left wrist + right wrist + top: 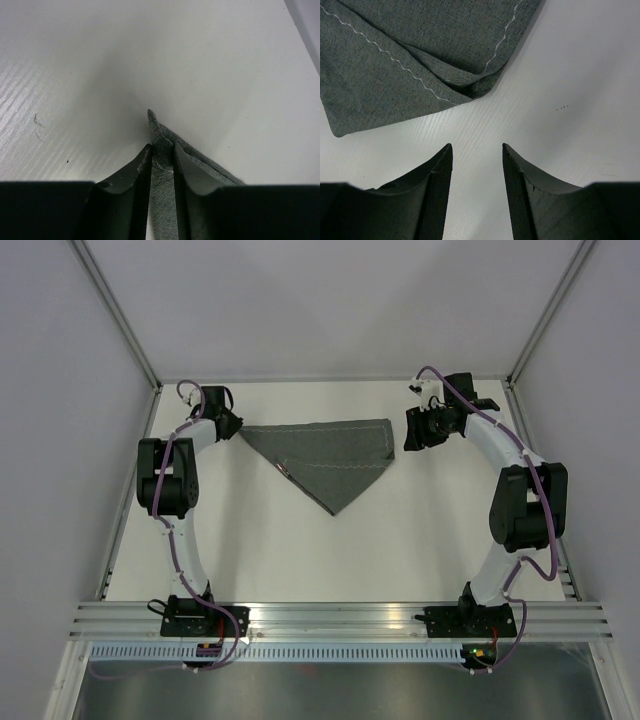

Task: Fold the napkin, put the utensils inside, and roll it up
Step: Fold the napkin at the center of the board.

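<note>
The dark grey napkin (330, 462) lies folded into a triangle at the back middle of the white table, long edge to the rear and point toward me. At its left corner (159, 131) my left gripper (236, 426) has its fingers closed on the fabric, which fills the gap between them (162, 150). My right gripper (410, 430) hovers just off the right corner and is open. In the right wrist view the napkin (420, 50) with its pale stitched hem lies ahead of the gripper (477, 146), apart from both fingers. The end of the utensils shows at the napkin's front-left edge.
White walls enclose the table on the left, right and back, with metal posts (120, 315) at the rear corners. An aluminium rail (340, 618) carrying both arm bases runs along the near edge.
</note>
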Controlling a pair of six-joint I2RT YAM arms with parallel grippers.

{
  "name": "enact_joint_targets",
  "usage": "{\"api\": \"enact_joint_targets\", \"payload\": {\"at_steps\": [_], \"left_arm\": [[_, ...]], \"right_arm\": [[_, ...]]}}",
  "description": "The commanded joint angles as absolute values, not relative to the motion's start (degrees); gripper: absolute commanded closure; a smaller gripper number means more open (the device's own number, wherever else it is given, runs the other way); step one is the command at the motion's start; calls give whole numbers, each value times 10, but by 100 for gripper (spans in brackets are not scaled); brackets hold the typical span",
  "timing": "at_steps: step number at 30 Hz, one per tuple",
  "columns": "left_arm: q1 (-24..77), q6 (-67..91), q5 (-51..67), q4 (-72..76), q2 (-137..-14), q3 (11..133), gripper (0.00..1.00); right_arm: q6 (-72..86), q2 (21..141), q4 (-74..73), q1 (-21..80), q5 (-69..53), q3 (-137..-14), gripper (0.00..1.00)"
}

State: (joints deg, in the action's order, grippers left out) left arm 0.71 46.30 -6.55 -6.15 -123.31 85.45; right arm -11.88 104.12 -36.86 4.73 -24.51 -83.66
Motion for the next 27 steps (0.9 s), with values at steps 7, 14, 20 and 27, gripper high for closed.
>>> {"api": "enact_joint_targets", "payload": {"at_steps": [7, 14, 20, 27], "left_arm": [[5, 461, -31, -48, -1240, 881, 94], [11, 430, 35, 16, -1216, 851, 98], [29, 396, 97, 104, -1158, 780, 98], [68, 352, 158, 191, -1086, 678, 98]], "right_arm": [[-128, 1045, -359, 50, -243, -837, 50], [-126, 1042, -358, 50, -244, -833, 50], [-126, 1035, -358, 50, -243, -830, 50], [-126, 1020, -363, 50, -247, -817, 50]]}}
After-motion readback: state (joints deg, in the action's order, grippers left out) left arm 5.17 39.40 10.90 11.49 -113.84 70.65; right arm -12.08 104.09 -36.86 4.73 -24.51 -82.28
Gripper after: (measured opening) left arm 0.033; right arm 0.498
